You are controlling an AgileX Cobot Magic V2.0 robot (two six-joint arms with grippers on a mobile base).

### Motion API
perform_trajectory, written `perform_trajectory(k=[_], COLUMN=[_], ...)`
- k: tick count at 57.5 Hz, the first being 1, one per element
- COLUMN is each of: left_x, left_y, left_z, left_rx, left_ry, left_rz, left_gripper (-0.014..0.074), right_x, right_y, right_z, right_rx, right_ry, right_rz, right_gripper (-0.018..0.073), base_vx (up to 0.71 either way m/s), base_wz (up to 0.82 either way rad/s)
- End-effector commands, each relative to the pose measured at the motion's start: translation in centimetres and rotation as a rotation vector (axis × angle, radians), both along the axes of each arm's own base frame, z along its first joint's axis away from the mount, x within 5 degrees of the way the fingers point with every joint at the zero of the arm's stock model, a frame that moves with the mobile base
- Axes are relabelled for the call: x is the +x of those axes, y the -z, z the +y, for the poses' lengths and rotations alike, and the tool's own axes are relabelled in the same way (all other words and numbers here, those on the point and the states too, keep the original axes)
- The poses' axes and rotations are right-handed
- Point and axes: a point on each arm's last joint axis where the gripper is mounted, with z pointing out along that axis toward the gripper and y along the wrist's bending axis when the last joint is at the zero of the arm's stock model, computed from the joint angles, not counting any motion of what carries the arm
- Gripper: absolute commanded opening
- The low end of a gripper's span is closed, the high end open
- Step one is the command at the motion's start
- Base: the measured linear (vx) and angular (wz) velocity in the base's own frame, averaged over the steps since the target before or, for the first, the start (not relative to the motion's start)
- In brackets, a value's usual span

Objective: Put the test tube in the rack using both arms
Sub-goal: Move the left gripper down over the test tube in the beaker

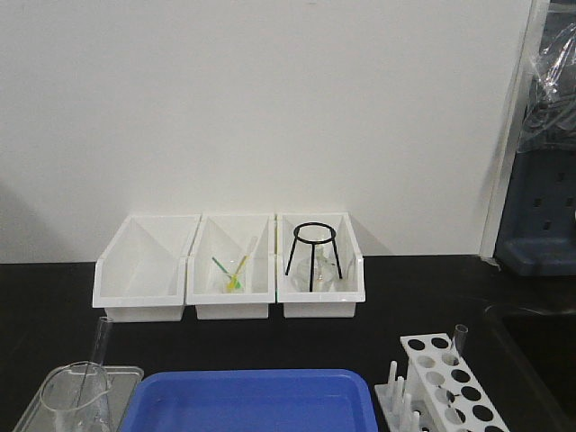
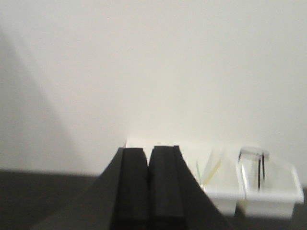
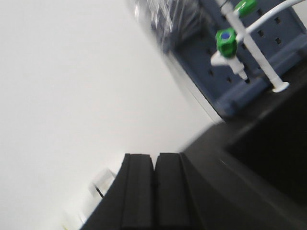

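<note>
1. The test tube leans in the beaker at 7 o'clock in the front view. The rack is at 5 o'clock, with a second tube standing in it.
2. The left gripper has its jaws pressed together, empty. The right gripper is the same.
3. Thin glass: probably light, stiff, slick, breakable. Best pinched gently on the upper part, above the beaker rim.

bright even light, soft shadows, both wrist views blurred, front view sharp
</note>
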Motion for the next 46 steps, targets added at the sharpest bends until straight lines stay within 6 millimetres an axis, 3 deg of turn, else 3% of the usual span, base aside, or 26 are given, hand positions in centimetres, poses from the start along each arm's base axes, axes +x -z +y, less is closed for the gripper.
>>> perform_trajectory(k=[1,11,22,34,46], left_x=[-2.4,-5.0,-5.4,-2.7,2.2], left_y=[-5.2,-11.6,-18.0,-21.3,-22.0], left_z=[0.3,0.1,-0.2,-0.2,-0.3], left_rx=[-0.058,-0.016,0.053,0.053,0.053], left_ry=[0.004,0.009,-0.003,-0.001,0.005], left_rz=[-0.326,-0.441,-0.458,-0.404,-0.284], left_gripper=[-0.0004,-0.0004,-0.0004,-0.0004,-0.0004], right_x=[-0.8,-2.5,-3.6,-1.8,0.2], right_y=[-2.3,-8.5,-16.0,-21.2,-24.3], right_z=[-0.7,-0.2,0.3,0.3,-0.3], right_rx=[0.106,-0.061,-0.283,-0.436,-0.385], right_ry=[0.059,0.073,0.119,0.149,0.161], right_rz=[-0.178,-0.32,-0.407,-0.389,-0.431], right_gripper=[-0.0008,-0.0008,-0.0008,-0.0008,-0.0008], base_vx=[0.0,0.0,0.0,0.0,0.0], base_wz=[0.0,0.0,0.0,0.0,0.0])
